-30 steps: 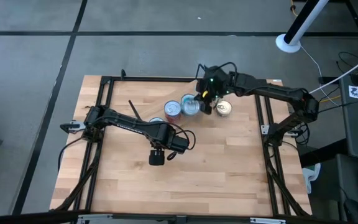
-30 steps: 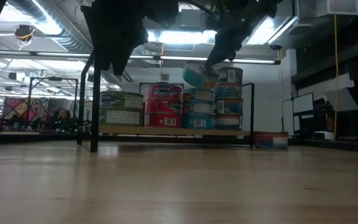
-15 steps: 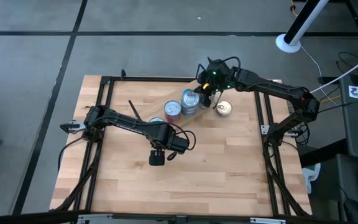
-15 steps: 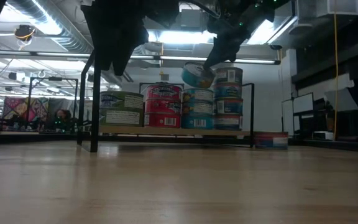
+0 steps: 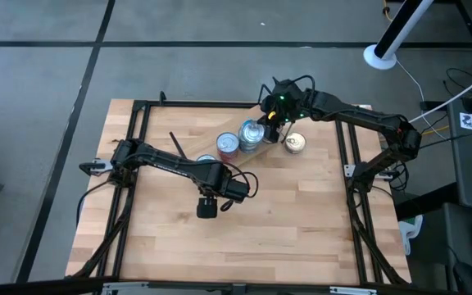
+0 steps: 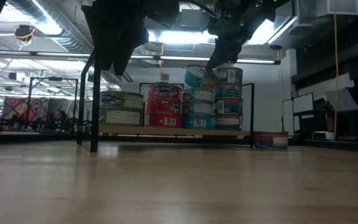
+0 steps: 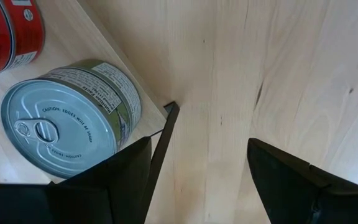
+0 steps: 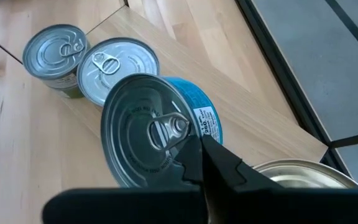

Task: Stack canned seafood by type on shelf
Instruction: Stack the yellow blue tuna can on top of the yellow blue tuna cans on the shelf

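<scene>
The shelf [image 6: 173, 131], a light plank with black wire ends, carries stacks of tins: green-labelled [image 6: 122, 109], red [image 6: 161, 106] and two blue stacks [image 6: 197, 107]. My right gripper [image 5: 271, 123] is shut on a blue-labelled tin [image 5: 252, 131] with a silvery lid [image 8: 143, 140], which sits at the top of the nearer blue stack [image 6: 199, 76]. My left gripper [image 5: 207, 206] waits open over the middle of the table, its fingers [image 7: 129, 180] looking down at the shelf's left end and a green-labelled tin [image 7: 61, 121]. My right gripper holds the blue tin at the rim [image 8: 188, 146] on the side toward the table's right. One finger [image 8: 204, 158] lies over the lid and reaches the pull tab; the other is outside the rim against the blue side. The fingers slant down from the right. The tin sits nearly level at the stack's top [image 6: 199, 87].
A gold-lidded tin [image 5: 295, 143] stands on the table just right of the shelf, also seen as the low tin [image 6: 271, 140]. A red tin [image 7: 5, 31] stands beside the green one. Black frame rails [image 5: 138, 164] run along the table's sides. Bare wood lies toward the near edge.
My right gripper has carried the blue tin a little toward the table's far edge and settled it from a tilt to nearly level at the top of the blue stack. It has stayed shut on the tin.
</scene>
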`<action>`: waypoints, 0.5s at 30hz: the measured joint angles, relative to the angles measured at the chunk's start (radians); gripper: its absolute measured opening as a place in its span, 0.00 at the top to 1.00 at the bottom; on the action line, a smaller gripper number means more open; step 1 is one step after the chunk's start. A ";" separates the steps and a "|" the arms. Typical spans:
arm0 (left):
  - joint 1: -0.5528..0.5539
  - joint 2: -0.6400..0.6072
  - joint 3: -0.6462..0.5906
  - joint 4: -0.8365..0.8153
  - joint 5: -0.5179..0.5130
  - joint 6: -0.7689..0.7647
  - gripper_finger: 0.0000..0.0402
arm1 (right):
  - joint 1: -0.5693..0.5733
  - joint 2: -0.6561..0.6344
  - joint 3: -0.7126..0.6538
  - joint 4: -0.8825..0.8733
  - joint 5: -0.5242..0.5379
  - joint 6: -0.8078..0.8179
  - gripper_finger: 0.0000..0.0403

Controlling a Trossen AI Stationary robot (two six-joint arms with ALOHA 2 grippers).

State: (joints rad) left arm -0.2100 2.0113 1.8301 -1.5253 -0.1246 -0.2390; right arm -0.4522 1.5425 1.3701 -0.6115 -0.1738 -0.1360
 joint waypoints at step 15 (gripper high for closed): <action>0.000 0.000 0.000 0.017 0.000 0.001 0.35 | 0.000 0.000 0.000 0.011 0.000 -0.001 1.00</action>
State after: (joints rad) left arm -0.2097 2.0109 1.8299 -1.5085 -0.1246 -0.2384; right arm -0.4522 1.5425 1.3701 -0.6007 -0.1734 -0.1368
